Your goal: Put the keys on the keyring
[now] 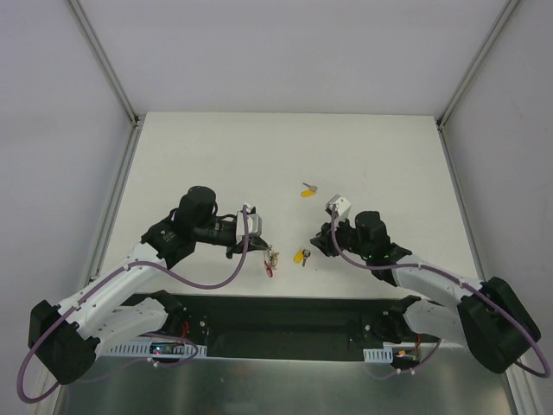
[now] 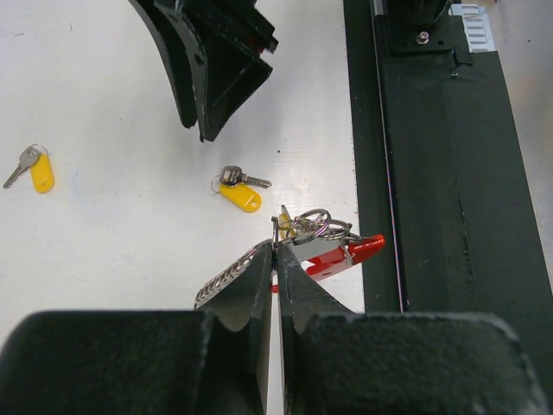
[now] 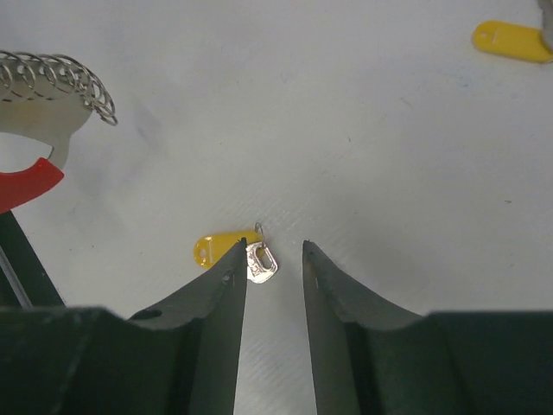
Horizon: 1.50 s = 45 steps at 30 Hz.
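Observation:
My left gripper [image 2: 275, 248] is shut on the keyring [image 2: 333, 246], pinching it where the small metal rings, the red curved loop and the grey chain strap [image 2: 226, 278] meet. In the top view the keyring [image 1: 271, 261] hangs at my left gripper [image 1: 262, 245]. A yellow-headed key [image 3: 218, 247] lies on the table. Its silver part sits beyond the open jaws of my right gripper [image 3: 273, 247], close to the left finger [image 3: 226, 285]. This key also shows in the top view [image 1: 301, 256] and the left wrist view [image 2: 239, 193]. A second key [image 1: 308, 191] lies farther back.
The white table [image 1: 389, 164] has metal frame posts at its far corners. A black base strip [image 2: 432, 173] runs along the near edge, just in front of the keyring. The second key also shows in the left wrist view [image 2: 34, 169] and the right wrist view [image 3: 511, 41].

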{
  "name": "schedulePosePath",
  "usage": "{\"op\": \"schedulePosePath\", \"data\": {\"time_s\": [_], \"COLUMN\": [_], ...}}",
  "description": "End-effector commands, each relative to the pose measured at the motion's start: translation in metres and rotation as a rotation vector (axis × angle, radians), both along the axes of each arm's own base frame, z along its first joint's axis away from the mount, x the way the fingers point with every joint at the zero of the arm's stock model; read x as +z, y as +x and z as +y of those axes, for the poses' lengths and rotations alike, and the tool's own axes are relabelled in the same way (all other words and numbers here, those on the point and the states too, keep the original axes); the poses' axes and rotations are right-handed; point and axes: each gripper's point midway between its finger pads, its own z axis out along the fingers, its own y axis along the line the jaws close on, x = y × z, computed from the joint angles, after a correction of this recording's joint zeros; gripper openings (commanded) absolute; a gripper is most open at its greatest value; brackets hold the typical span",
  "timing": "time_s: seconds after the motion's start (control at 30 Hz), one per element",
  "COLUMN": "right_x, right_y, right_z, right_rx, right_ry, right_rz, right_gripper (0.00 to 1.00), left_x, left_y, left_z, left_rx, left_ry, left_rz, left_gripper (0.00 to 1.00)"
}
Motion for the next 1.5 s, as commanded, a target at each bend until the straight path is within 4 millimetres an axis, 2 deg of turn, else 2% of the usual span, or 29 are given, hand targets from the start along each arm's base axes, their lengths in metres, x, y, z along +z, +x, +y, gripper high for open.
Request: {"op": "schedulePosePath", "data": {"time_s": [0.0,0.07,0.13,0.33,0.6,0.73,1.47], "right_x": [0.008,-0.006,-0.004,-0.013,-0.025,-0.027,-0.042], "right_y": [0.012,0.012,0.010,0.011,0.009,0.003,0.005], "right_z": [0.024,0.030,0.037,0.038,0.040,0.040,0.038], "right_rx": [0.063,0.084,0.113,0.107,0.080,0.078,0.032], "right_ry": [0.084,0.086,0.124,0.104,0.067,0.052,-0.016], "right_rz": [-0.039,0.002,0.006,0.025,0.091,0.104,0.175], "right_gripper": [0.34,0.27,0.25,0.23,0.11,0.11,0.11], "left_x": [0.019,0.018,0.017,0.014,0.013,0.012,0.007], "left_y": [0.001,0.003,0.004,0.004,0.004,0.004,0.004], "left_z": [-0.006,-0.006,-0.006,-0.008,-0.009,-0.008,-0.010], "left_rx": [-0.022,-0.013,-0.008,-0.013,-0.014,-0.014,-0.014], "left_ry": [-0.049,-0.044,-0.041,-0.035,-0.031,-0.030,-0.019], "left_rz": [-0.068,-0.071,-0.069,-0.050,-0.049,-0.049,-0.041], "left_gripper": [0.00,0.00,0.00,0.00,0.00,0.00,0.00]}}
